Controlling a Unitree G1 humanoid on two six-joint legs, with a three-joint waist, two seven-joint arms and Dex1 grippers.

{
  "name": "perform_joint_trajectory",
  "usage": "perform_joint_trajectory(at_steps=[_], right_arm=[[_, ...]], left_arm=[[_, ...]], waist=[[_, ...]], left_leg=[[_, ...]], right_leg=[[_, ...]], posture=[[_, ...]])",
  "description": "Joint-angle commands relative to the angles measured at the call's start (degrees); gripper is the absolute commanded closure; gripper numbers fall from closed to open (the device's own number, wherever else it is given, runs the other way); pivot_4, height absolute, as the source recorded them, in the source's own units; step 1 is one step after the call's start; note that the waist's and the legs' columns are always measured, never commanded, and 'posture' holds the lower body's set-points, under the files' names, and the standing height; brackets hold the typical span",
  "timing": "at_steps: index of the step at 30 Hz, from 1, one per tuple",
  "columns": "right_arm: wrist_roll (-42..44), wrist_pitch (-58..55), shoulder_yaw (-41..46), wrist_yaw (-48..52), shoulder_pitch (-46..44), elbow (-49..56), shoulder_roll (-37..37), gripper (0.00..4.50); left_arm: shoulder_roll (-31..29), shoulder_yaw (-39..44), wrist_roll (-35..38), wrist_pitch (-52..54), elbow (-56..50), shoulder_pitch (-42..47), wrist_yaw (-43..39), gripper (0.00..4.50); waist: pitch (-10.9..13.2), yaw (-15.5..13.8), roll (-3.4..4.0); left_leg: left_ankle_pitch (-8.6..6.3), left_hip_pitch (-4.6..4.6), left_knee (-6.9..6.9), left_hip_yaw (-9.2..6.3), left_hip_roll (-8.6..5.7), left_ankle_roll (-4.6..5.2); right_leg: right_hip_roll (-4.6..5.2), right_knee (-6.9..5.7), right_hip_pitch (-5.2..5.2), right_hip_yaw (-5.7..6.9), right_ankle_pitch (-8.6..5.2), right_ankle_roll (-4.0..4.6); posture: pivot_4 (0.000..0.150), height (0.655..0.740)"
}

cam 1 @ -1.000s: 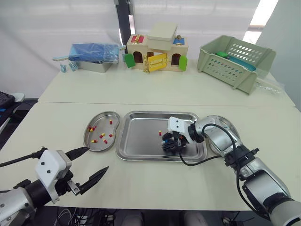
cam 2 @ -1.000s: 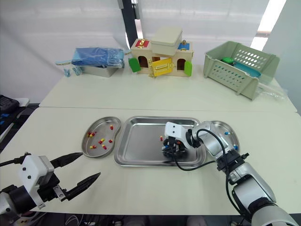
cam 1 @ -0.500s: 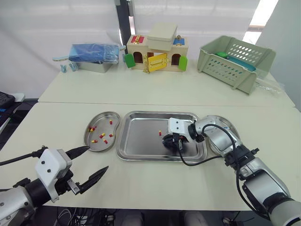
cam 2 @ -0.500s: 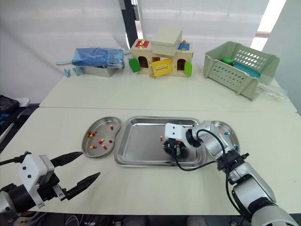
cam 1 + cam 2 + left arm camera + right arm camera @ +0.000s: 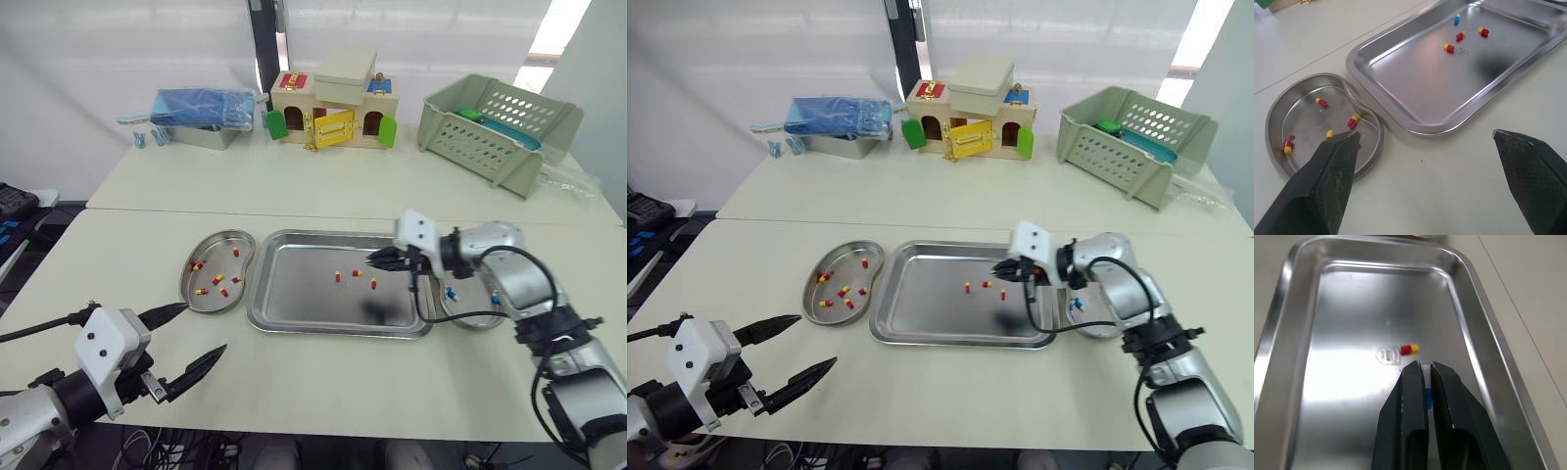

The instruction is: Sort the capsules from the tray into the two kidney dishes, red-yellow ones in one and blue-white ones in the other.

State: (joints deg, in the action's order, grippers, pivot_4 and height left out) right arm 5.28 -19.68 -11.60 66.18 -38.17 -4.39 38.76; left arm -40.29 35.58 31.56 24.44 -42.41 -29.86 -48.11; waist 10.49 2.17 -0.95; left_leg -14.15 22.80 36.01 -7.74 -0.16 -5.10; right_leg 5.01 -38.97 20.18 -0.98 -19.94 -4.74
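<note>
Your right hand (image 5: 376,260) pinches a blue-white capsule (image 5: 1427,390) — likely light, slick, crushable; grip its middle gently; left hand (image 5: 205,328) gapes wide.

**Bright, diffuse light over the bench**

Evenly and brightly lit, with an overexposed bright patch (image 5: 560,18) at the upper right beside the white backdrop (image 5: 118,49). Faint, soft-edged shadows on the bench (image 5: 313,382). One darker, diffuse shadow on the floor of the tray (image 5: 257,294), beneath the right gripper (image 5: 372,258). Broad white glare across the polished tray floor in the right wrist view, and a dark reflection in the left wrist view.
</note>
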Motion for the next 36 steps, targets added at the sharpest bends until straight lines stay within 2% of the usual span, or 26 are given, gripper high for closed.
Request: perform_joint_trajectory(at_steps=[1, 8, 18, 21, 24, 32, 36], right_arm=[[0.79, -0.95, 6.30, -0.82, 2.76, 1.31, 5.91, 4.45], [-0.29, 0.99, 10.42, -4.83, 9.58, -4.61, 10.46, 4.45], [1.66, 1.67, 12.06, -4.10, 11.68, -4.26, 13.21, 1.88], [3.83, 1.18, 13.36, -2.36, 13.08, -0.61, 14.38, 1.02], [7.98, -1.37, 15.39, -0.92, 15.79, 7.77, 14.81, 0.10], [19.96, -12.03, 22.96, -1.15, 27.43, 31.20, 16.55, 0.10], [27.31, -14.72, 29.58, -3.23, 35.55, 38.55, 13.45, 0.10]], left_arm=[[-0.51, -0.64, 0.42, -0.59, -0.47, 0.44, -0.42, 0.00], [-1.32, -3.80, -0.07, -0.63, 1.01, 3.40, -0.62, 0.00], [-2.56, -4.96, -0.06, -0.70, 3.00, 6.17, -1.60, 0.00], [-2.73, -4.98, -0.04, -0.74, 3.38, 6.46, -1.87, 0.00], [-2.94, -4.94, 0.08, -0.80, 3.78, 6.66, -2.19, 0.00], [-3.13, -4.41, 0.07, -0.85, 4.39, 6.56, -3.08, 0.00], [-3.41, -4.23, 0.13, -0.96, 4.78, 6.55, -3.38, 0.00]], waist=[[0.00, -0.21, 0.00], [0.00, 0.41, 0.00], [0.01, 0.56, 0.03], [0.02, 0.56, 0.04], [0.02, 0.50, 0.03], [0.02, -0.29, 0.03], [0.02, -0.48, 0.01]], left_leg=[[0.00, 0.00, 0.00, 0.02, 0.00, 0.00], [0.00, -0.04, -0.01, 0.05, 0.03, 0.01], [0.00, -0.02, -0.01, 0.04, 0.02, 0.00], [0.00, -0.02, -0.01, 0.04, 0.03, 0.00], [0.00, -0.01, -0.01, 0.03, 0.03, 0.00], [0.00, 0.00, 0.00, 0.01, 0.02, 0.01], [-0.01, 0.00, 0.00, 0.00, 0.02, 0.02]], right_leg=[[0.00, 0.00, 0.01, -0.02, 0.00, 0.00], [-0.01, -0.04, -0.01, -0.04, 0.00, 0.00], [-0.01, -0.02, -0.01, -0.02, 0.00, 0.00], [-0.01, -0.02, -0.01, -0.03, 0.00, 0.00], [-0.01, 0.00, -0.02, -0.01, 0.00, 0.00], [-0.01, 0.01, -0.06, 0.00, 0.00, 0.00], [-0.01, 0.03, -0.09, 0.03, 0.00, -0.01]], posture=[[0.150, 0.7400], [0.150, 0.7400], [0.150, 0.7400], [0.150, 0.7400], [0.150, 0.7400], [0.150, 0.7400], [0.150, 0.7400]])
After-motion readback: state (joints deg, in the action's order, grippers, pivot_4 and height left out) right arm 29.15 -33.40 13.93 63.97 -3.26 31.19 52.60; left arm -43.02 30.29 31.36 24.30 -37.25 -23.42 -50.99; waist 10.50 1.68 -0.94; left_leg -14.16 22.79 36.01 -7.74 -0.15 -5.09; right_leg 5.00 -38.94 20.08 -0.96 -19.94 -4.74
